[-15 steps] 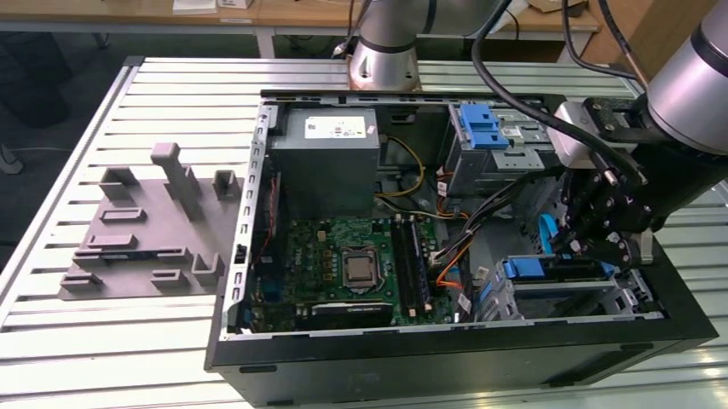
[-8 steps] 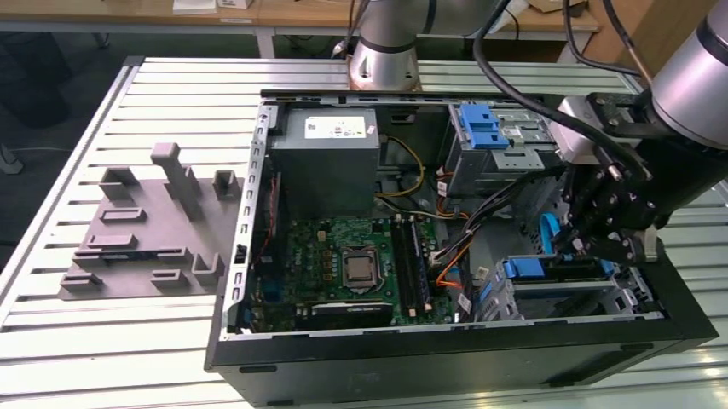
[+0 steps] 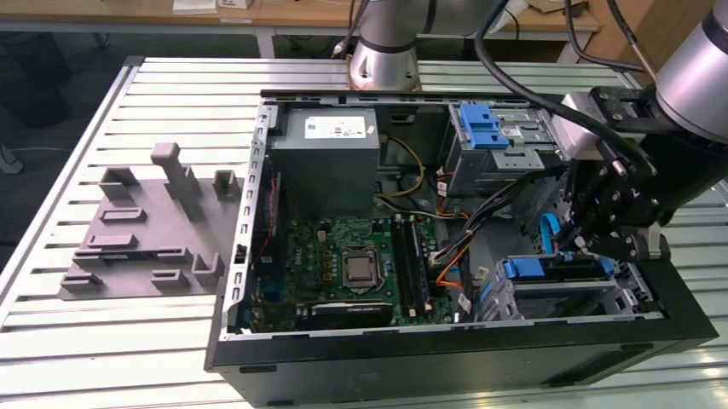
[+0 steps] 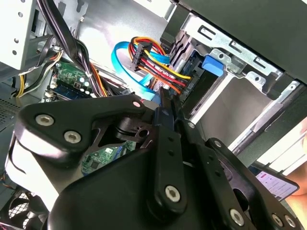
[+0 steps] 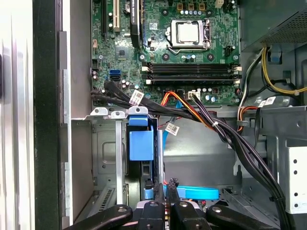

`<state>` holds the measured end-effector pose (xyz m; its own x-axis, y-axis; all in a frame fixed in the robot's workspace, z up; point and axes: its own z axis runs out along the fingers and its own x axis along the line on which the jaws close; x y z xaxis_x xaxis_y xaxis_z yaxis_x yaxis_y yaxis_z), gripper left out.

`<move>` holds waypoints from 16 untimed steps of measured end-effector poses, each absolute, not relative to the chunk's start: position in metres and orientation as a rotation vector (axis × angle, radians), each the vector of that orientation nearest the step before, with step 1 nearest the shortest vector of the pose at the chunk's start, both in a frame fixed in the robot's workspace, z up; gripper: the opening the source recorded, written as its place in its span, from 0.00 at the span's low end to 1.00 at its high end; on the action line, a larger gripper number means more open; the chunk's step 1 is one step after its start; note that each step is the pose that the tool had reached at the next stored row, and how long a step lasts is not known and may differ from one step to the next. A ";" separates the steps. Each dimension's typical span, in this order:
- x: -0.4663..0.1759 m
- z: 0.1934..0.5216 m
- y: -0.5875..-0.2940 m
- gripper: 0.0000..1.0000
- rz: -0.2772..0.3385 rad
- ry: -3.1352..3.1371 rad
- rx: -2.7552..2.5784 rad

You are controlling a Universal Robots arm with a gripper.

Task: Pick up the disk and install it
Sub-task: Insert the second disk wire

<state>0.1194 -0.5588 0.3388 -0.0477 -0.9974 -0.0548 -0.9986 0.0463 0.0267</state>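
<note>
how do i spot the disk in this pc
Look inside the open black computer case, at the grey drive cage in its near corner on the exterior view's right, under the gripper. The disk sits in it, showing a blue end tab; the other blue latch lies farther back.

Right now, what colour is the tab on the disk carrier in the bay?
Blue; the tab shows best in the first wrist view.

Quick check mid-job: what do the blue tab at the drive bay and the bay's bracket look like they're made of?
Blue tab: looks like moulded plastic, with a matte, even colour and soft edges. Bay bracket: apparently bare stamped sheet metal, grey and dully reflective, with punched holes and folded lips.
</note>
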 end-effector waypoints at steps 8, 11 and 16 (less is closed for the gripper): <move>0.119 0.345 -0.559 0.17 0.089 2.257 -2.153; 0.119 0.348 -0.559 0.17 0.089 2.257 -2.153; 0.119 0.349 -0.559 0.16 0.090 2.257 -2.153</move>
<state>0.1194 -0.5588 0.3490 -0.0478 -0.9973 -0.0551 -0.9986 0.0464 0.0271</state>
